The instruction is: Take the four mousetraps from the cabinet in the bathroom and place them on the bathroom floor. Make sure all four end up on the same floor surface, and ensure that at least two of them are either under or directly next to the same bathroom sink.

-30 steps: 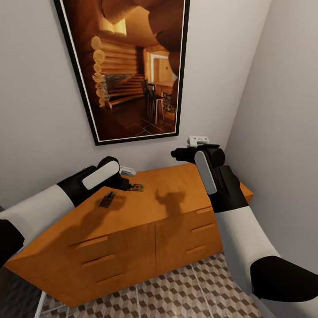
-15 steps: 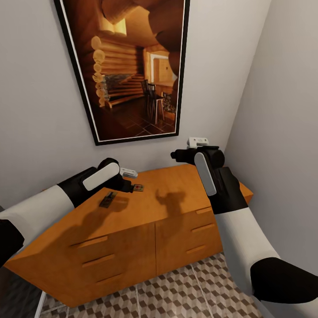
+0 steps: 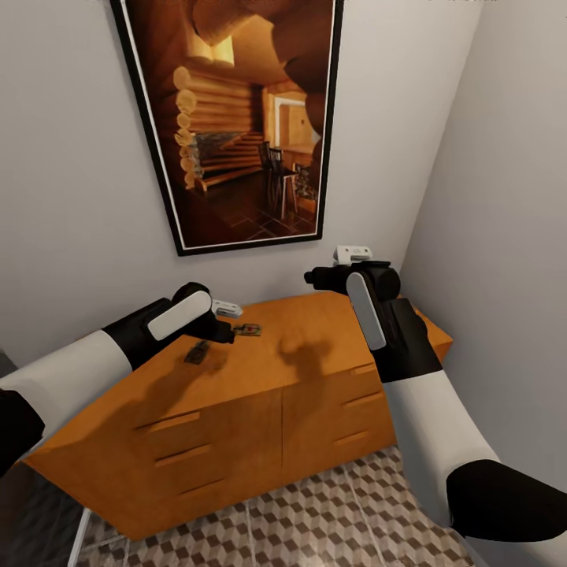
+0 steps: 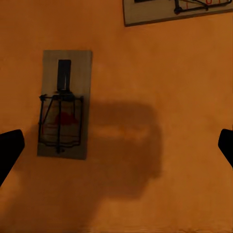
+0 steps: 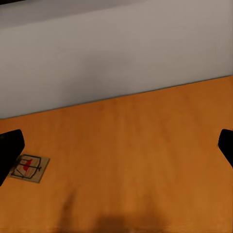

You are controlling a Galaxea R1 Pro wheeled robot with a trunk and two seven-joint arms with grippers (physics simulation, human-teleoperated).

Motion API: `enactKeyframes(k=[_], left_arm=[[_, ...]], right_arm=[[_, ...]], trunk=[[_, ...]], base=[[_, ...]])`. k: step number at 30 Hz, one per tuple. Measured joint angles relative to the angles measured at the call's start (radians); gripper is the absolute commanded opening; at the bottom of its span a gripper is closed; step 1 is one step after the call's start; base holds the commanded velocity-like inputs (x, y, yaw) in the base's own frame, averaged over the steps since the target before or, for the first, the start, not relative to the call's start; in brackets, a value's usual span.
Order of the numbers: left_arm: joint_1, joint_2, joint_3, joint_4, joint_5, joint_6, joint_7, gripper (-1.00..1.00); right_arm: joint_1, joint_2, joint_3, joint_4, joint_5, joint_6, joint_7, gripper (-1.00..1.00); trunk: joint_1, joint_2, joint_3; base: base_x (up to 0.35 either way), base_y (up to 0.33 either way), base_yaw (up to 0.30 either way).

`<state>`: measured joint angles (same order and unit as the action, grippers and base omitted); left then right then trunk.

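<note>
Two mousetraps are lying flat on the cabinet top near its back edge: the nearer mousetrap is sitting below the left gripper, off to one side of the gap between its wide-open fingers; the second mousetrap is resting just beside it, closer to the wall. A pick of the nearer one is judged to be in hand. Gripper should be shifted sideways until the slab is centred, lowered w/ fingers astride the narrow sides, then closed gently; thin, flat wood is likely to slip.

Right gripper is being held wide open, empty, above the top toward the right end. Framed picture is hanging on the wall behind; bathroom floor tiles are showing below the drawer fronts. Nothing is blocking the descent.
</note>
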<state>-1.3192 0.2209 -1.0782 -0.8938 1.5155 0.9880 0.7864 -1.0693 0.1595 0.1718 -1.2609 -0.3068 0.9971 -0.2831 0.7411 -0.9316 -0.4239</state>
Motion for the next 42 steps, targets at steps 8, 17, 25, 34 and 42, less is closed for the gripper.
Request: enactKeyframes(k=[8,17,25,34,42], left_arm=[[0.000,0.002,0.001,0.019,-0.004,-0.008,-0.043,1.00],[0.000,0.037,0.003,0.017,-0.005,-0.010,-0.059,1.00],[0.000,0.051,0.003,0.017,-0.005,-0.019,-0.079,1.00],[0.000,0.053,0.003,0.018,-0.005,-0.024,-0.113,1.00],[0.000,0.054,0.003,0.021,-0.007,-0.026,-0.122,1.00]], right_arm=[[0.001,0.000,0.002,-0.001,0.000,0.000,0.000,1.00],[0.002,0.000,0.004,0.000,0.000,0.000,0.000,1.00],[0.003,0.000,0.005,0.000,0.000,0.000,0.001,1.00],[0.003,0.000,0.006,0.000,0.000,0.000,0.000,1.00],[0.003,0.000,0.006,0.000,0.000,0.000,0.000,1.00]], trunk=[[0.000,0.000,0.000],[0.000,0.000,0.000],[0.000,0.000,0.000],[0.000,0.000,0.000],[0.000,0.000,0.000]], base=[[-0.058,0.038,0.000],[-0.008,0.005,0.000],[-0.001,0.001,0.000],[0.000,0.000,0.000],[0.050,0.000,0.000]])
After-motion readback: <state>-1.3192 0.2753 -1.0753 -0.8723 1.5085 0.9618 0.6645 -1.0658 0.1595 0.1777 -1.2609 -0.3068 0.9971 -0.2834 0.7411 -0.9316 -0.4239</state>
